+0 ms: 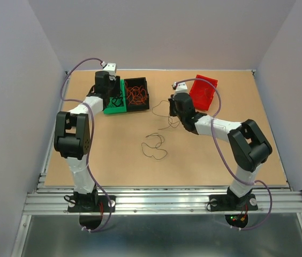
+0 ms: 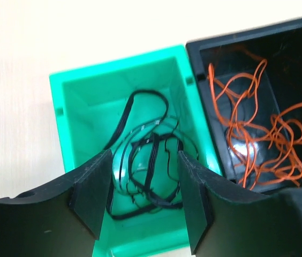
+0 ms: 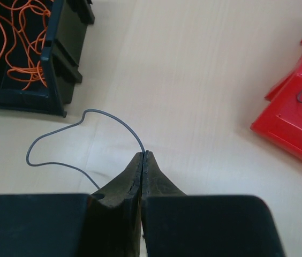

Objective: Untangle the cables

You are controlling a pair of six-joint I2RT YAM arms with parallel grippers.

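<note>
Standing behind the arm bases and calling them six o'clock, I see the table (image 1: 220, 160) laid out as a sorting station. That seems to be why the bins sit at the far edge, clear of the work in the middle. The left arm (image 1: 73, 134) reaches to eleven o'clock and the right arm (image 1: 231, 134) bends in toward twelve.

The green bin (image 1: 118, 108) and the black bin (image 1: 136, 108) stand touching side by side at eleven o'clock, with the red bin (image 1: 203, 91) apart at one o'clock. By the look of it each takes one colour of the cables. Black strands (image 2: 146, 127) curl in the green one and orange strands (image 2: 247, 134) fill the black one. One thin dark wire shows in the red bin on the right wrist view.

The left gripper (image 2: 144, 160) hangs over the green bin with its jaws partly apart. Nothing is pinched between them, and the black strands lie below the gap. I judge it is there either to drop a strand or to fetch one; I cannot tell which.

The right gripper (image 3: 143, 155) is pressed fully together on the grey wire (image 3: 87, 112), nipping it at one point, and its free loop trails off toward nine o'clock across the bare wood. The fine tip grip suits so thin a strand.

More loose strands (image 1: 153, 145) lie near the table's centre, looped over one another and not yet sorted.
</note>
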